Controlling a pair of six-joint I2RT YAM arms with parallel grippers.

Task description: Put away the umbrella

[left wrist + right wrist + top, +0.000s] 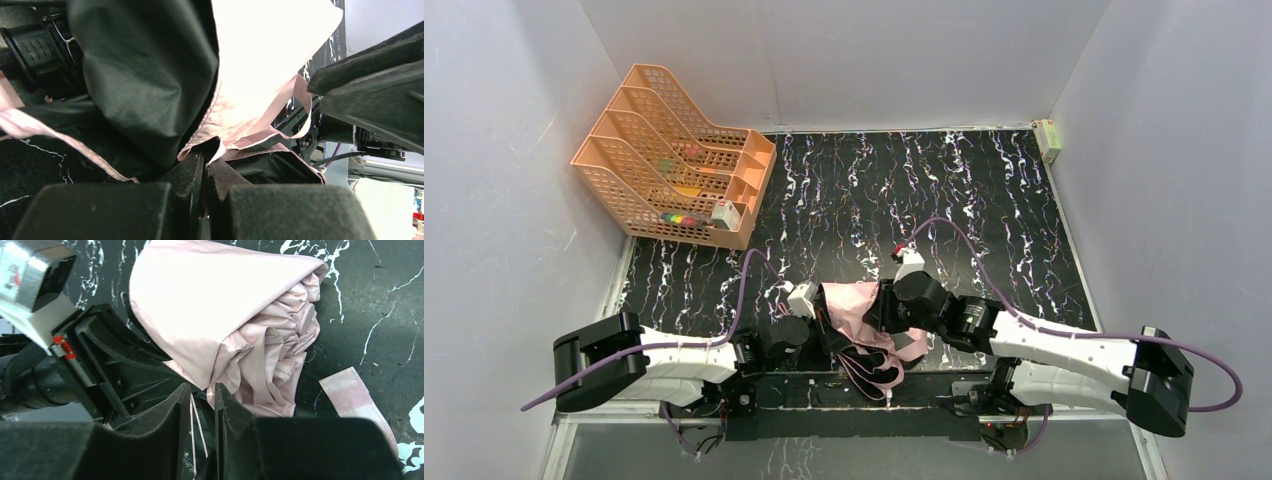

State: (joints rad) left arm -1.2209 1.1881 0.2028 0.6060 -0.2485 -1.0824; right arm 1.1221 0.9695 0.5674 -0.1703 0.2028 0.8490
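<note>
In the top view, the compact folding umbrella with pale pink and black fabric (856, 305) lies collapsed and rumpled on the black white-veined table top (984, 200). It sits at the lower centre of the frame, just above the arms' bases. The two grippers close in on it from either side. The left gripper (816, 322) touches its left edge and the right gripper (886, 312) presses in from its right. Loose pink folds and dark ribs spill toward the bottom of the frame between them.

The left wrist view shows the left gripper (205, 167) at the bottom centre, its jaws drawn together to a hairline gap. A pink hem of the umbrella (260, 60) is pinched at the fingertips. Above them the fabric rises in two sheets, the black side filling the upper left and the bright pink side the upper centre.

In the right wrist view, the right gripper (202, 405) sits at the bottom centre, jaws narrowed to a slim slit. The lowest corner of the umbrella (225, 315) runs down into that slit, where two thin pale strands show, but it is not yet clamped on the fabric. The pink cloth bunches into tight pleats up and to the right of the fingertips. A flat pink closure strap (352, 395) lies on the table at the lower right.

An orange mesh plastic file organiser (664, 160) stands at the upper left of the top view, well apart from the umbrella. A small pale box (1049, 138) is at the upper right corner of the table.
</note>
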